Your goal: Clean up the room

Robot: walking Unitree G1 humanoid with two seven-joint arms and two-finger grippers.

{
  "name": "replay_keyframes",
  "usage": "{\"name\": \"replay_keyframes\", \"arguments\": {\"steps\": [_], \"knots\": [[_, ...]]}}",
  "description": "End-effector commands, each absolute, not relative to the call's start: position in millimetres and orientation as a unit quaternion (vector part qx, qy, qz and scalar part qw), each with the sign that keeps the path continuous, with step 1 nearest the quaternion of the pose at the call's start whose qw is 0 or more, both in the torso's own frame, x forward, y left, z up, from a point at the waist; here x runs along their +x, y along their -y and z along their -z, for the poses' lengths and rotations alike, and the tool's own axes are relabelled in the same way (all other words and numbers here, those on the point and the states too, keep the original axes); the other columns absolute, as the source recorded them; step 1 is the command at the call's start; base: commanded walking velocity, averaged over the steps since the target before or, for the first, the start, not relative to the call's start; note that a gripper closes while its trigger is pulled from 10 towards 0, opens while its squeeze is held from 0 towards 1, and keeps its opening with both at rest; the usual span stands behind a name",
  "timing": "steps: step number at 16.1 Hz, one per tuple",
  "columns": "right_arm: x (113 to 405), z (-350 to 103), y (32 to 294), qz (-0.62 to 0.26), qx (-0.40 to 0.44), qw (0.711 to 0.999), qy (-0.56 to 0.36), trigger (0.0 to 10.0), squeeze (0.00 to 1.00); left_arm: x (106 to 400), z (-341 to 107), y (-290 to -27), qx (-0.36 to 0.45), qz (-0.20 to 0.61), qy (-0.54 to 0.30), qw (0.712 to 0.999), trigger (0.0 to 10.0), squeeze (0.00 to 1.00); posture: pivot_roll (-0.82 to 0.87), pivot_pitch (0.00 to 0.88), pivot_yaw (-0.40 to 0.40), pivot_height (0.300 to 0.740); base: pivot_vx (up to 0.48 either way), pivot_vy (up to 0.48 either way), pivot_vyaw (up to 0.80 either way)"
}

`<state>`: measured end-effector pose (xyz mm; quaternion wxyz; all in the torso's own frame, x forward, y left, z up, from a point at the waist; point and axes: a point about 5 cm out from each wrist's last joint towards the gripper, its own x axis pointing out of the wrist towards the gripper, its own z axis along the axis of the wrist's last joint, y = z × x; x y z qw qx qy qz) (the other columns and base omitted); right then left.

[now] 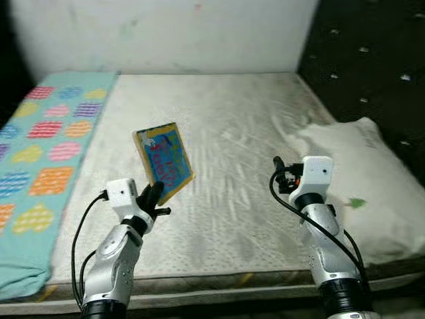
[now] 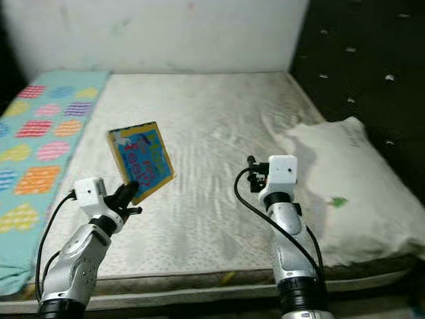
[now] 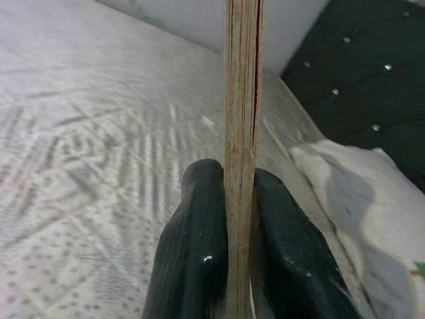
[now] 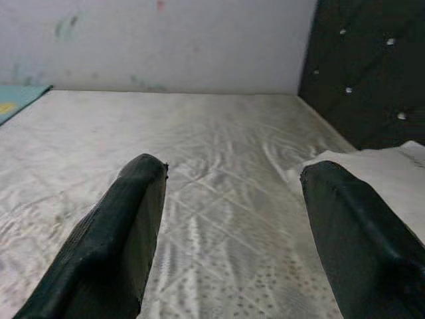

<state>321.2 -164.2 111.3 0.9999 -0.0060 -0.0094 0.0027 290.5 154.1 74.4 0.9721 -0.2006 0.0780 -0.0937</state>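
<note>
A white pillow [image 1: 362,179] rests on the bare mattress [image 1: 232,133], beside a dark tufted headboard [image 1: 372,60].

We are in a bedroom of a home. Before us lies a bed [image 1: 219,133] with a bare, pale patterned mattress [image 1: 232,219], its edge showing at the near side. A white pillow [image 1: 368,179] rests at the right end against a dark tufted headboard [image 1: 372,60]. A turquoise blanket [image 1: 46,153] with coloured patches covers the left side. Behind the bed stands a plain, slightly marked white wall [image 1: 166,33].
</note>
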Motion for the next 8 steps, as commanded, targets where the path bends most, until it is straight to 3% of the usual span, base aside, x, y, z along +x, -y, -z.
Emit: {"name": "replay_keyframes", "arguments": {"steps": [1,8], "knots": [[323.0,-113.9,161.1,-0.01,-0.005,1.0,0.014,10.0,0.0,292.8,-82.0,-157.0,-0.2,0.094,-0.061,0.973,10.0,0.0,-0.12,0.0,-0.011,0.74,0.0,-0.311,0.0],[322.7,-114.0,160.9,-0.011,-0.007,1.0,0.014,10.0,0.0,292.5,-81.1,-156.2,-0.201,0.097,-0.064,0.973,10.0,0.0,-0.13,0.0,-0.011,0.74,0.0,-0.367,0.0]]}}
